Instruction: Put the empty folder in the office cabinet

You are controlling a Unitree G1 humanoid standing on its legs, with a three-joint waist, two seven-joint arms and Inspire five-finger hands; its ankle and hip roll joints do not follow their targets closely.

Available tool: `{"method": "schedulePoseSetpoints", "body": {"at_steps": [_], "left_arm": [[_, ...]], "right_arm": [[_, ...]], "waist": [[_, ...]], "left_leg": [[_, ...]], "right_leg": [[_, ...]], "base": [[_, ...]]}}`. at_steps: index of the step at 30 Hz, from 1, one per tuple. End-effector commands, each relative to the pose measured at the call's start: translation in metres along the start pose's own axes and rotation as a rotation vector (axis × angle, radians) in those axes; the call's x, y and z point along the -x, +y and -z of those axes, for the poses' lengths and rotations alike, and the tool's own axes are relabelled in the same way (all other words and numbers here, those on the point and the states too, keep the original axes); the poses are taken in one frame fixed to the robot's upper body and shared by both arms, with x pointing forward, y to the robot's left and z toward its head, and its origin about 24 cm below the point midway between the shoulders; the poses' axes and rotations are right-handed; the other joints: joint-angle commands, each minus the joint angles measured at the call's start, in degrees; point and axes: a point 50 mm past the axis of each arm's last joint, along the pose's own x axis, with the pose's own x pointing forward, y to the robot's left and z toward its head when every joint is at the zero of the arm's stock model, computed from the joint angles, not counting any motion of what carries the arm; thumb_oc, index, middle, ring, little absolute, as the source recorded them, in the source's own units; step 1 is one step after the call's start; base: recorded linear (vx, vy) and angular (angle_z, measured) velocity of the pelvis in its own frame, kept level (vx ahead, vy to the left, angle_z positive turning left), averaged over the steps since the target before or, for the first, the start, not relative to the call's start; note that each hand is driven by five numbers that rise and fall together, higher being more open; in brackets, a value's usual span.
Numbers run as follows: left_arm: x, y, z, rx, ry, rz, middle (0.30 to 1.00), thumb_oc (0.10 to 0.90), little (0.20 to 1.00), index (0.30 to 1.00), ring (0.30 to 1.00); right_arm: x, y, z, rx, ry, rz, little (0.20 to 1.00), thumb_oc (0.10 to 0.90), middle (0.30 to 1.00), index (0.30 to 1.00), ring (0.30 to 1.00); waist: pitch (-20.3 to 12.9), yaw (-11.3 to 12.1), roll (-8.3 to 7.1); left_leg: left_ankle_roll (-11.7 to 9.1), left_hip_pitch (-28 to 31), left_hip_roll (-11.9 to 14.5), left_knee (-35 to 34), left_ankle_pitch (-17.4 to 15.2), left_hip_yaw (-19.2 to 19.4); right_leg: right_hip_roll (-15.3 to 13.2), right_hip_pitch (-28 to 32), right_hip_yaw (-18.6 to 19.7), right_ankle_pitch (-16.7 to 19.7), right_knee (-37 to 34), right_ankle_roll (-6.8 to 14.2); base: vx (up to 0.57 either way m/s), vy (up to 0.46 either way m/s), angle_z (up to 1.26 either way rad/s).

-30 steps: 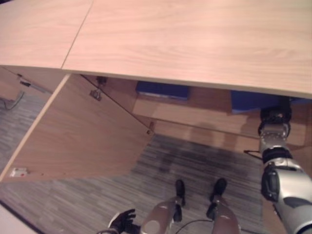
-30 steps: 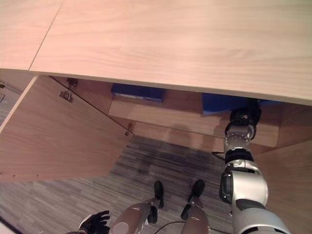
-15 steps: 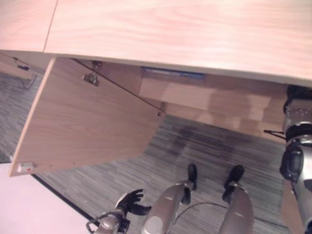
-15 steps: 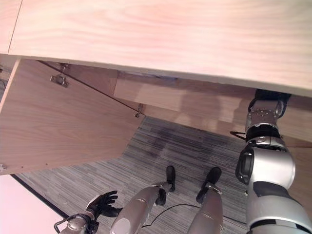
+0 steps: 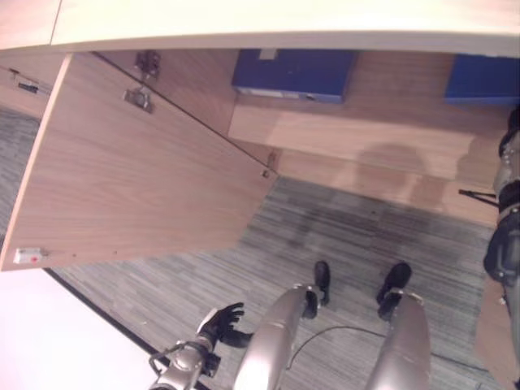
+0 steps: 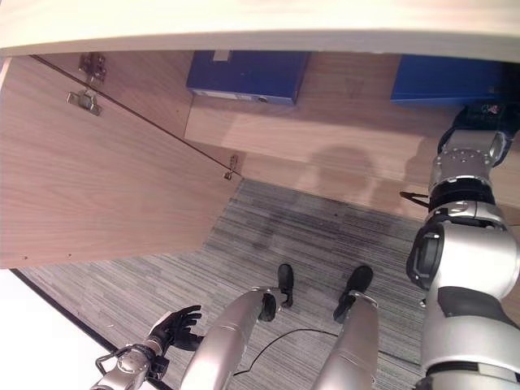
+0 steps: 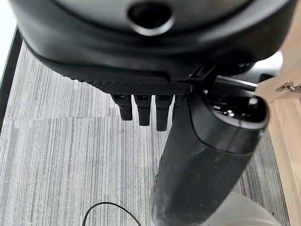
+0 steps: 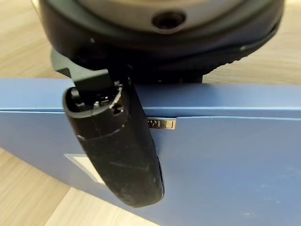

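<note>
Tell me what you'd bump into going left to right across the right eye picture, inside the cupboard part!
Open cabinet door → first blue folder → second blue folder → right hand, up against that second folder.

The wooden cabinet point(image 6: 341, 122) stands open on a grey striped carpet point(image 6: 325, 244). Its big wooden door point(image 5: 138, 179) swings out wide to one side, over the carpet, with metal hinges point(image 5: 138, 97) near its top. Inside, a light wooden shelf point(image 6: 325, 142) runs across. Two blue folders lie on the shelf, well apart. One blue folder point(image 6: 248, 77) lies near the door side. The other blue folder point(image 6: 443, 79) lies far over at the other side.
</note>
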Motion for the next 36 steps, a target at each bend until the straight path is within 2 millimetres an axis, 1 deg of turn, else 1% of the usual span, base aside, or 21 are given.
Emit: {"method": "schedulePoseSetpoints", "body": {"at_steps": [1,5,8,9,10,11,12,13,14,16,19,22,23,24,25,26,27,30,32,33,36], "left_arm": [[0.022,0.037,0.034,-0.048,0.098,-0.127,0.900,0.800,0.900,0.900,0.900],[0.022,0.038,0.033,-0.052,0.097,-0.142,0.900,0.800,0.900,0.900,0.900],[0.022,0.041,0.032,-0.057,0.092,-0.158,0.900,0.800,0.900,0.900,0.900],[0.022,0.042,0.030,-0.064,0.085,-0.162,0.900,0.800,0.900,0.900,0.900],[0.022,0.043,0.030,-0.066,0.085,-0.167,0.900,0.800,0.900,0.900,0.900],[0.022,0.043,0.030,-0.066,0.085,-0.168,0.900,0.800,0.900,0.900,0.900],[0.023,0.045,0.030,-0.070,0.084,-0.173,0.900,0.800,0.900,0.900,0.900],[0.023,0.045,0.030,-0.068,0.085,-0.176,0.900,0.800,0.900,0.900,0.900],[0.023,0.046,0.031,-0.072,0.088,-0.175,0.900,0.800,0.900,0.900,0.900],[0.024,0.045,0.032,-0.081,0.092,-0.171,0.900,0.800,0.900,0.900,0.900],[0.025,0.048,0.034,-0.100,0.108,-0.189,0.900,0.800,0.900,0.900,0.900],[0.025,0.047,0.036,-0.108,0.117,-0.195,0.900,0.800,0.900,0.900,0.900],[0.025,0.047,0.037,-0.116,0.123,-0.202,0.900,0.800,0.900,0.900,0.900],[0.025,0.046,0.037,-0.115,0.123,-0.202,0.900,0.800,0.900,0.900,0.900],[0.025,0.046,0.039,-0.119,0.131,-0.206,0.900,0.800,0.900,0.900,0.900],[0.024,0.046,0.040,-0.119,0.142,-0.214,0.900,0.800,0.900,0.900,0.900],[0.024,0.046,0.040,-0.119,0.143,-0.215,0.900,0.800,0.900,0.900,0.900],[0.023,0.043,0.043,-0.111,0.162,-0.215,0.900,0.800,0.900,0.900,0.900],[0.022,0.040,0.044,-0.115,0.174,-0.205,0.900,0.800,0.900,0.900,0.900],[0.022,0.038,0.045,-0.108,0.180,-0.199,0.900,0.800,0.900,0.900,0.900],[0.022,0.035,0.048,-0.102,0.191,-0.186,0.900,0.800,0.900,0.900,0.900]], "right_arm": [[-0.002,0.020,-0.035,0.059,-0.135,-0.044,0.300,0.400,0.300,0.300,0.300],[-0.002,0.017,-0.031,0.078,-0.122,-0.015,0.300,0.400,0.300,0.300,0.300],[-0.003,0.014,-0.031,0.095,-0.116,0.010,0.300,0.400,0.300,0.300,0.300],[-0.003,0.014,-0.031,0.114,-0.117,0.019,0.300,0.400,0.300,0.300,0.300],[-0.003,0.014,-0.030,0.118,-0.111,0.016,0.359,0.439,0.359,0.359,0.359],[-0.003,0.014,-0.029,0.118,-0.111,0.016,0.359,0.439,0.359,0.359,0.359],[-0.003,0.015,-0.028,0.121,-0.107,0.011,0.524,0.549,0.524,0.524,0.524],[-0.002,0.016,-0.028,0.128,-0.105,0.004,0.825,0.750,0.825,0.825,0.825],[-0.002,0.017,-0.027,0.134,-0.100,0.000,0.900,0.800,0.900,0.900,0.900],[-0.003,0.014,-0.025,0.143,-0.085,0.007,0.900,0.800,0.900,0.900,0.900],[-0.006,0.003,-0.027,0.204,-0.059,0.095,0.900,0.800,0.900,0.900,0.900],[-0.006,0.000,-0.029,0.254,-0.055,0.148,0.900,0.800,0.900,0.900,0.900],[-0.006,-0.005,-0.026,0.281,-0.033,0.192,0.900,0.800,0.900,0.900,0.900],[-0.006,-0.004,-0.027,0.282,-0.032,0.192,0.900,0.800,0.900,0.900,0.900],[-0.005,-0.004,-0.022,0.307,-0.015,0.193,0.900,0.800,0.900,0.900,0.900],[-0.004,-0.010,-0.012,0.318,0.046,0.215,0.900,0.800,0.900,0.900,0.900],[-0.004,-0.010,-0.012,0.317,0.048,0.214,0.900,0.800,0.900,0.900,0.900],[0.000,-0.005,0.004,0.304,0.106,0.186,0.900,0.800,0.900,0.900,0.900],[0.000,-0.009,0.004,0.313,0.116,0.200,0.900,0.800,0.900,0.900,0.900],[-0.001,-0.017,0.004,0.335,0.129,0.230,0.900,0.800,0.900,0.900,0.900],[-0.002,-0.025,0.001,0.374,0.138,0.262,0.900,0.800,0.900,0.900,0.900]], "waist": [[-3.47,0.43,1.22],[-3.37,0.34,1.15],[-2.93,0.07,0.83],[-2.55,0.06,0.48],[-2.42,0.08,0.37],[-2.35,0.05,0.37],[-2.16,0.04,0.22],[-2.12,0.07,0.03],[-2.15,0.10,-0.12],[-2.06,0.08,-0.27],[-2.39,0.22,-0.61],[-2.50,0.10,-0.59],[-2.64,0.01,-0.71],[-2.62,-0.02,-0.69],[-2.69,-0.03,-0.86],[-2.94,-0.13,-1.06],[-2.91,-0.18,-1.09],[-3.08,-0.32,-1.68],[-3.46,-0.20,-2.00],[-3.74,0.05,-2.10],[-4.03,0.23,-2.19]], "left_leg": [[-4.82,-2.44,1.51,1.20,-4.04,-4.75],[-4.53,-4.05,1.51,4.01,-5.07,-5.13],[-4.47,-4.91,1.62,6.81,-6.22,-5.51],[-4.47,-5.29,1.78,8.25,-6.90,-5.77],[-4.41,-5.26,1.76,8.67,-7.24,-5.83],[-4.40,-5.27,1.77,8.82,-7.36,-5.85],[-4.30,-5.45,1.76,9.47,-7.76,-5.85],[-4.27,-5.45,1.77,9.78,-8.04,-5.93],[-4.24,-5.33,1.83,9.75,-8.22,-5.99],[-4.24,-5.19,1.76,10.13,-8.51,-6.16],[-4.33,-4.83,1.57,9.73,-8.68,-6.30],[-4.44,-4.45,1.55,8.95,-8.43,-6.32],[-4.52,-4.17,1.51,8.33,-8.20,-6.45],[-4.52,-4.13,1.50,8.25,-8.15,-6.45],[-4.52,-3.96,1.54,7.90,-8.05,-6.46],[-4.48,-3.44,1.52,6.81,-7.77,-6.54],[-4.49,-3.34,1.52,6.66,-7.70,-6.55],[-4.58,-2.28,1.44,5.04,-7.12,-6.58],[-4.64,-1.14,1.29,3.72,-6.73,-6.77],[-4.78,0.74,1.09,1.78,-6.18,-7.03],[-4.97,3.18,0.78,-0.85,-5.36,-7.52]], "right_leg": [[2.62,3.52,2.98,-11.29,5.41,5.33],[2.56,2.28,3.68,-12.28,7.96,5.07],[2.36,1.58,3.82,-13.28,10.28,4.81],[2.39,1.65,3.82,-14.07,11.10,4.49],[2.40,1.71,3.79,-14.23,11.44,4.38],[2.39,1.73,3.79,-14.32,11.55,4.37],[2.42,1.79,3.68,-14.50,11.98,4.28],[2.44,1.91,3.60,-14.68,12.16,4.27],[2.51,2.03,3.64,-14.85,12.11,4.25],[2.69,2.14,3.70,-15.04,12.49,4.18],[2.71,2.63,3.78,-15.05,12.35,4.10],[2.74,2.74,3.72,-14.97,12.09,4.09],[2.86,2.93,3.74,-14.89,11.81,4.02],[2.87,2.95,3.74,-14.86,11.76,4.02],[2.92,3.09,3.70,-14.81,11.59,4.01],[3.15,3.48,3.62,-14.69,11.13,4.02],[3.17,3.56,3.59,-14.64,11.01,4.01],[3.48,4.40,3.27,-14.11,9.92,4.04],[3.66,5.60,3.00,-13.92,8.93,4.03],[3.87,7.59,2.42,-13.54,7.16,4.11],[4.17,10.07,1.87,-12.87,4.93,4.21]], "base": [[0.00,0.000,0.00],[0.00,-0.009,0.04],[-0.01,-0.033,0.07],[0.00,-0.035,0.07],[0.00,-0.035,0.03],[0.00,0.000,0.00],[0.00,0.000,0.00],[0.00,0.000,0.00],[0.00,0.000,0.00],[0.00,0.000,0.00],[0.00,0.000,0.00],[0.00,0.000,0.00],[0.00,0.000,0.00],[0.00,0.000,0.00],[0.00,0.000,0.00],[0.00,0.000,0.00],[0.00,0.000,0.00],[0.00,-0.004,-0.01],[0.02,-0.023,-0.05],[0.02,-0.030,-0.04],[0.03,-0.014,-0.01]]}}
